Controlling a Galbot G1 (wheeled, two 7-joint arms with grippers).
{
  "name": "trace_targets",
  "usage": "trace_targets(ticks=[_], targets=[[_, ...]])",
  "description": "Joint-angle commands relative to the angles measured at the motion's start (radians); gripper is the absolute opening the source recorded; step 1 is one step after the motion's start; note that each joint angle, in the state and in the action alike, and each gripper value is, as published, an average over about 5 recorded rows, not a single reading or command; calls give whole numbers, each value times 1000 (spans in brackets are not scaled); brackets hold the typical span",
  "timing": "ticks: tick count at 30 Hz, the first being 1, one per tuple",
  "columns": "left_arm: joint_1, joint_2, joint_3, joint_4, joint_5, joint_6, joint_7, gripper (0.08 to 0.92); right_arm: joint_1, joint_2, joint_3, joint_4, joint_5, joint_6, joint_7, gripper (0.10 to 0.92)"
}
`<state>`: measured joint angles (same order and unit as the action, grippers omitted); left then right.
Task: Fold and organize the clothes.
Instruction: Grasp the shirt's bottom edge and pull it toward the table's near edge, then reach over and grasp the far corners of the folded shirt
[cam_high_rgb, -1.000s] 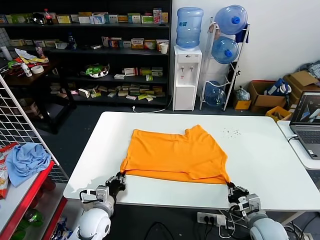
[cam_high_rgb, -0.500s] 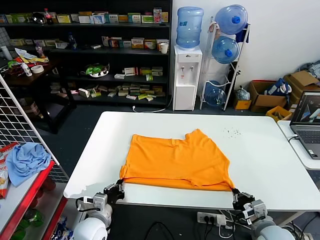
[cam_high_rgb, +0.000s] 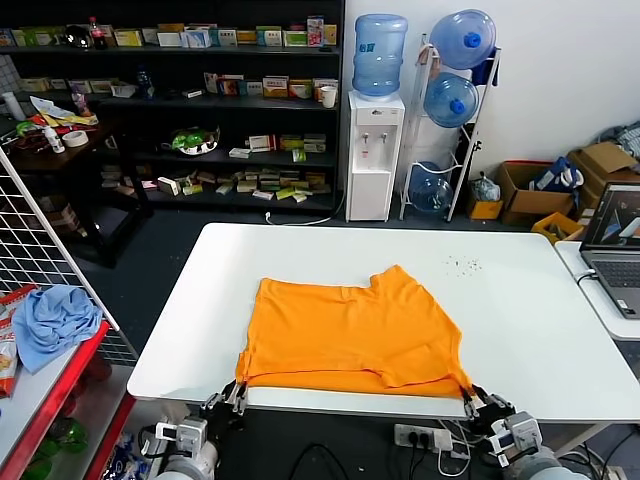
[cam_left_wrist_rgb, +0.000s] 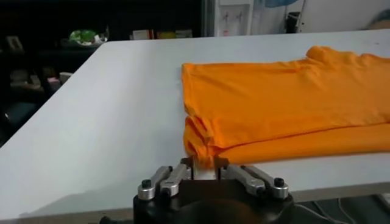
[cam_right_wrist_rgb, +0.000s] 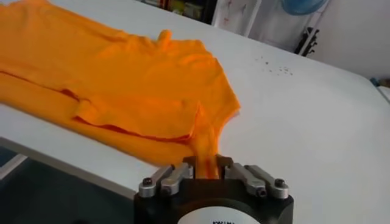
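Tools of both arms releasing the near corners of a folded orange T-shirt (cam_high_rgb: 352, 335) at the front edge of the white worktop (cam_high_rgb: 530, 320).

Left tool (cam_high_rgb: 232, 394) sits just off the worktop's near edge, its fingers (cam_left_wrist_rgb: 190, 165) opening at the shirt's near left corner; right tool (cam_high_rgb: 474, 405) sits likewise off the near edge, opening at the near right corner, where the fabric bunches into a narrow tail between its fingers (cam_right_wrist_rgb: 190, 162). The T-shirt lies flat across the middle of the worktop, doubled over so that a lower layer shows along its near edge. A crumpled light blue cloth (cam_high_rgb: 50, 318) lies on the red rack (cam_high_rgb: 70, 368) well to the left, and an open laptop (cam_high_rgb: 615, 250) stands on the neighbouring table at right.
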<state>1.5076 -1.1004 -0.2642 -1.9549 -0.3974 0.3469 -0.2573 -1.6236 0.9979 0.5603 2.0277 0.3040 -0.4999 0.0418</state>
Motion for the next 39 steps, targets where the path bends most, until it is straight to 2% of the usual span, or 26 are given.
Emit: trace_targets(ticks=[1, 4, 7, 12, 16, 21, 28, 33, 39], targets=[[65, 16, -24, -105, 6, 15, -10, 434, -21, -15, 16, 74, 52, -29, 21, 476], [7, 18, -35, -111, 8, 11, -7, 520, 24, -29, 29, 73, 104, 21, 45, 562], [-107, 17, -38, -72, 2, -6, 5, 607, 127, -48, 17, 18, 177, 81, 54, 649], [-311, 16, 11, 61, -35, -22, 20, 744, 337, -70, -42, -143, 263, 92, 33, 785], [-494, 10, 85, 229, -70, -19, 22, 814, 512, -79, -105, -281, 305, 59, -8, 819], [-686, -31, 161, 435, -89, -19, 40, 822, 701, -62, -194, -454, 310, 25, -62, 823], [-847, -110, 233, 684, -94, -15, 67, 823, 891, -10, -285, -675, 260, 12, -133, 823], [-924, -155, 253, 815, -93, -16, 84, 823, 972, 54, -310, -804, 216, 30, -170, 823], [-955, -179, 247, 894, -89, -15, 104, 823, 1010, 109, -319, -892, 173, 45, -194, 823]])
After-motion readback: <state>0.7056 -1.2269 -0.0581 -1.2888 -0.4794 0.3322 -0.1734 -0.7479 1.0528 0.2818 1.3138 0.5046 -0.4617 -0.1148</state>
